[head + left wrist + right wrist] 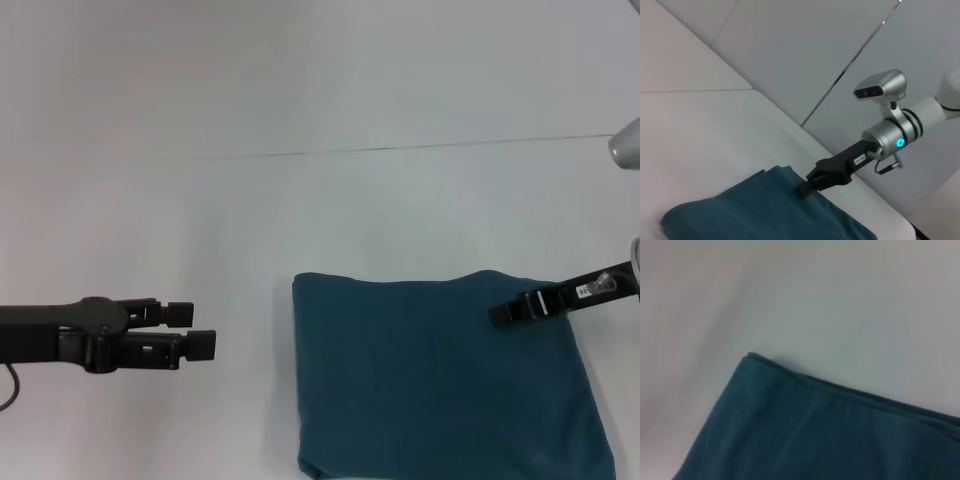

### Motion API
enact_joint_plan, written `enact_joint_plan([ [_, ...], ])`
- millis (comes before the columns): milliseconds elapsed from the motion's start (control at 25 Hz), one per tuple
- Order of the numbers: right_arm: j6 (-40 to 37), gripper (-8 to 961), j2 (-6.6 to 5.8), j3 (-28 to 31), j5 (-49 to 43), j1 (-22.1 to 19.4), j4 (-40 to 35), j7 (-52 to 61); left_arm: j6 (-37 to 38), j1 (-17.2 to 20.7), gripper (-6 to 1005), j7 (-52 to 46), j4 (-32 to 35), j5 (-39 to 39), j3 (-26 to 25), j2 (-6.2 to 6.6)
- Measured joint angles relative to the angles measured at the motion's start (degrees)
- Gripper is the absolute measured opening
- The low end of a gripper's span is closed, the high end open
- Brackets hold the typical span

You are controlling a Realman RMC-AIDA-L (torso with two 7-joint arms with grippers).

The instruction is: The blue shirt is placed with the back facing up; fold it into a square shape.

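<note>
The blue shirt [440,385] lies folded into a rough square on the white table, at the lower right of the head view, plain side up. My right gripper [503,313] reaches in from the right and sits low over the shirt's far right part. In the left wrist view the right gripper [808,188] touches the shirt [765,210] near its far edge. The right wrist view shows a folded corner of the shirt [815,435]. My left gripper [196,329] hovers open and empty over bare table, well left of the shirt.
The white table [200,200] stretches far and left of the shirt, with a thin dark seam line [400,148] across its far part. The shirt's near edge runs out of the head view at the bottom.
</note>
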Motion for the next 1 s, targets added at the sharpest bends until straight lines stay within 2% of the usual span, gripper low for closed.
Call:
enact_joint_plan([
  [200,3.40,-2,-1.01,-1.48,-0.06,0.05,3.01,0.43,0.16,0.07,828,0.00,-0.09,0.01,-0.01,-0.08],
  [680,6.69,-2,-1.75,-1.50,-0.69,-0.51,4.53,0.57,0.28,0.53,819,0.00,-0.13,0.05,-0.10,-0.34],
  [800,4.14,-1,-1.66,-0.91,-0.06,-0.66,3.16,0.22,0.29,0.67,817,0.00,-0.09,0.05,-0.19,-0.34],
  [1000,-6.28,-1,-1.21,-0.31,2.34,-2.17,-4.20,0.42,0.44,0.83,814,0.00,0.10,0.05,-0.26,-0.33],
])
